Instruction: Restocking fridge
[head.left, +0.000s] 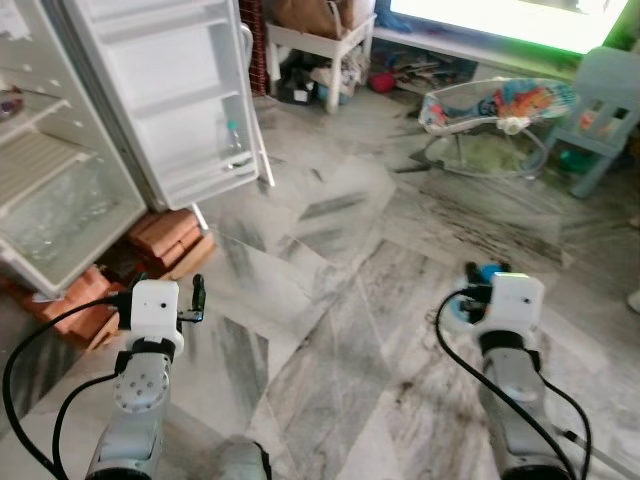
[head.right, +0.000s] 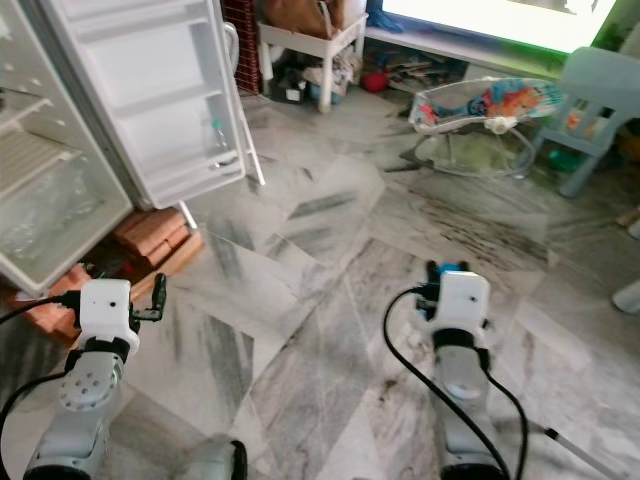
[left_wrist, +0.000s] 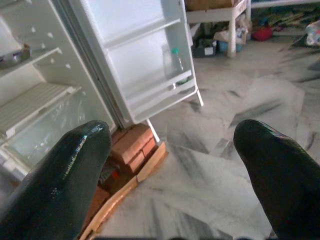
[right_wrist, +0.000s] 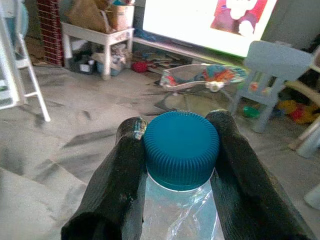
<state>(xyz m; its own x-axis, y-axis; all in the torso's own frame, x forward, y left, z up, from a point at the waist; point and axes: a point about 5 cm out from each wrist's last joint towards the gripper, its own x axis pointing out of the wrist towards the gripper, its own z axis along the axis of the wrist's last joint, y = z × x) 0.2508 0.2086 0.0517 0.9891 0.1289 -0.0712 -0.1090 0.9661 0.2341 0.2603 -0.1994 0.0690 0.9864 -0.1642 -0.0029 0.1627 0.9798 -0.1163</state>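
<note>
Fridge (head.left: 60, 190): stands open on red bricks (head.left: 165, 240) at the robot's front left; its door (head.left: 175, 90) is swung wide toward the room
Bottle (right_wrist: 181, 165): clear plastic with a blue ribbed cap, held well to the right of the fridge, out over the marble floor (head.left: 330, 300); its cap shows blue just beyond the right wrist in the head views
Right end effector (right_wrist: 175, 145): arm stretched forward and low; its two black fingers (right_wrist: 120, 175) are clamped on the bottle's neck, one each side of the cap
Left end effector (left_wrist: 172, 165): arm stretched forward, nearest the fridge's lower corner and the bricks; fingers spread wide apart with nothing between them
Door shelves: the lowest rack of the fridge door carries a second clear bottle (left_wrist: 179, 65) with a green cap; the racks above look bare
Fridge interior: white shelves and a clear drawer (head.left: 55, 215) at the bottom; contents too faint to tell
</note>
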